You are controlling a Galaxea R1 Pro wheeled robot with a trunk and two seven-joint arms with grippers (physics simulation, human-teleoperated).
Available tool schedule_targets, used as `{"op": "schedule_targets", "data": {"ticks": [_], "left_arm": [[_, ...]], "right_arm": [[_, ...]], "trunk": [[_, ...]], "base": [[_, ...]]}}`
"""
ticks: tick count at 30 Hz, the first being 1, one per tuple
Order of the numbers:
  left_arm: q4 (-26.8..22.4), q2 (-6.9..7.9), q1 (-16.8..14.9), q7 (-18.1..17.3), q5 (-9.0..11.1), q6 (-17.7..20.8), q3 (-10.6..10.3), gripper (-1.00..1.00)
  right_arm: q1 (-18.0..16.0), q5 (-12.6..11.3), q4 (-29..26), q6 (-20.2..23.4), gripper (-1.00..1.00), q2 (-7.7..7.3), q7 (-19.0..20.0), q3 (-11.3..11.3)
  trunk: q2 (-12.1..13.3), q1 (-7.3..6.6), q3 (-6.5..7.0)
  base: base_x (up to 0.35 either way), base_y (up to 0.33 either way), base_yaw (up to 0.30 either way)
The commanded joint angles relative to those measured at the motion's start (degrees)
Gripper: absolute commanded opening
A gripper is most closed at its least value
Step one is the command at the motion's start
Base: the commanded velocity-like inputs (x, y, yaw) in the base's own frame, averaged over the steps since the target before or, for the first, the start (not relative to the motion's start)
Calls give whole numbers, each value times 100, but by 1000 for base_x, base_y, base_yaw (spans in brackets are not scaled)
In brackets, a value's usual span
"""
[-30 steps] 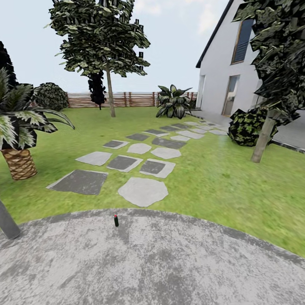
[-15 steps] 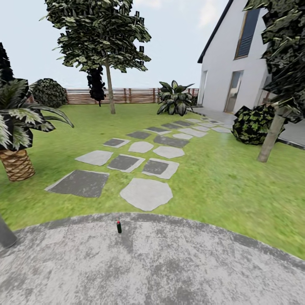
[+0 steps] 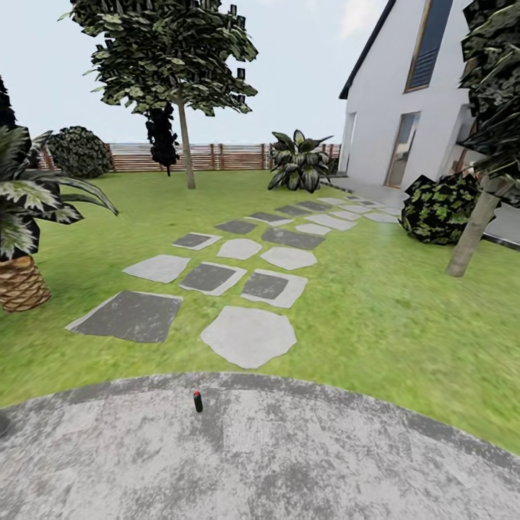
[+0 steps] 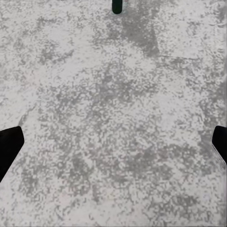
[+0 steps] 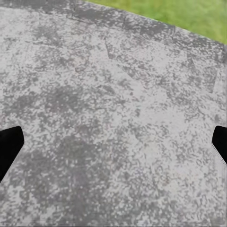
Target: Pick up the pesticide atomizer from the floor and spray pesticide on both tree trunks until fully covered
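Observation:
The pesticide atomizer [image 3: 197, 401], a tiny dark bottle with a red top, stands upright on the grey concrete floor [image 3: 289, 462] near its curved edge. Its dark base also shows in the left wrist view as the atomizer [image 4: 117, 5], well ahead of my left gripper [image 4: 113, 144], which is open over bare concrete. My right gripper [image 5: 113, 142] is open too, over concrete beside the grass. One tree stands far back on the lawn, its thin pale trunk [image 3: 186, 153] under a dark crown. The other tree's trunk [image 3: 473, 235] leans at the right.
Grey stepping stones [image 3: 249, 336] run across the lawn toward the white house [image 3: 393, 108]. A scaly palm [image 3: 20, 282] stands at the left, a shrub [image 3: 439, 209] near the right trunk, a leafy plant [image 3: 300, 162] and the slat fence [image 3: 224, 157] at the back.
The whole head view has shifted, so the camera moved: the atomizer sits lower in the picture and the palm and right trunk have slid outward.

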Motion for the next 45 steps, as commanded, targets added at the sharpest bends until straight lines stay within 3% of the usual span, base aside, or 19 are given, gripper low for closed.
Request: {"op": "schedule_targets", "data": {"ticks": [1,13,45], "left_arm": [[5,-2,-3,-2,-6,-19,21,100],[5,-2,-4,-2,-6,-19,21,100],[-4,15,-6,-2,20,-19,30,100]], "right_arm": [[-4,4,5,-18,100,1,3,1],[-4,4,5,-18,100,7,3,1],[-4,4,-4,-44,100,3,3,-8]], "trunk": [[-2,3,-15],[-2,3,-100],[-2,3,-105]], "base": [[287,-152,0],[281,-163,0],[280,-161,0]]}}
